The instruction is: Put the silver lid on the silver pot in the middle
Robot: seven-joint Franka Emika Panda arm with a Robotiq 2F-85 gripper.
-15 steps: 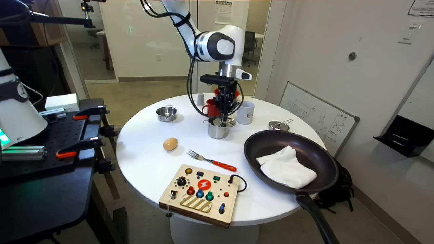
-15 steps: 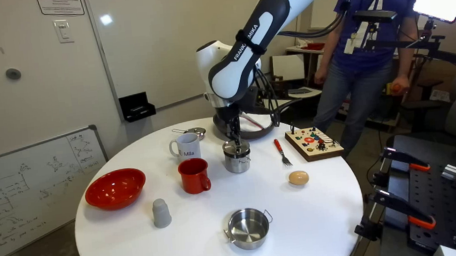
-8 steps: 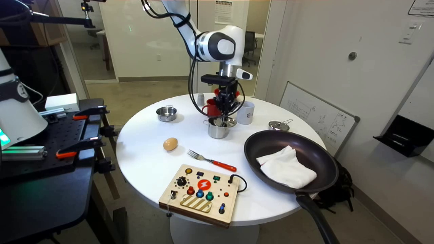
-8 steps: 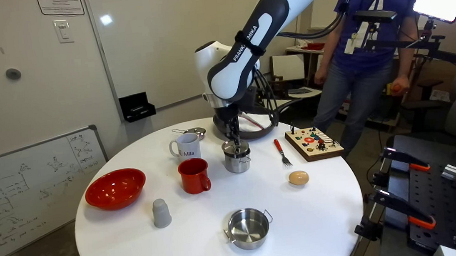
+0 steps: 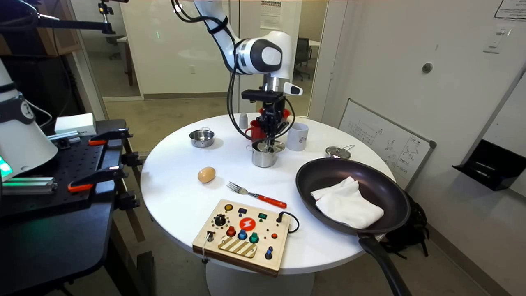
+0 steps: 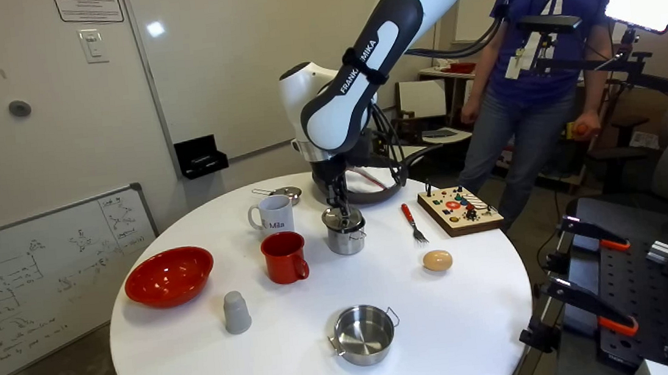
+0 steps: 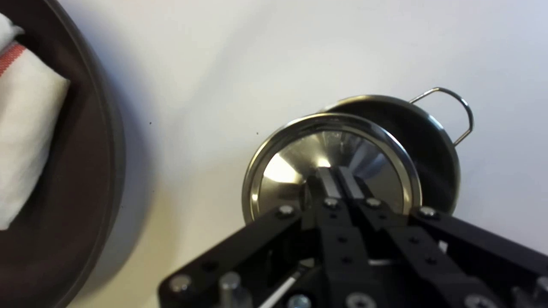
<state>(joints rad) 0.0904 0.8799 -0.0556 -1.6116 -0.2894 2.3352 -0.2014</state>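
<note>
silver lid [image 7: 329,149]: right under hand [image 7: 335,171], hand narrow, pinching it | silver pot [image 7: 441,162]: beneath, part-covered, mouth exposed at 2 o'clock (wrist view) | vs 0.5 s ago: hand+lid shifted slightly toward 9 o'clock in an exterior view | lid/pot: round, shiny metal | dark pan [image 7: 92,171] at 9 o'clock (wrist view), white cloth [image 7: 25,128] inside

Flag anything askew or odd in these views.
The silver lid, apparently held by the gripper, is off-centre over the silver pot, leaving part of its mouth uncovered in the wrist view. No spill or damage shows.
</note>
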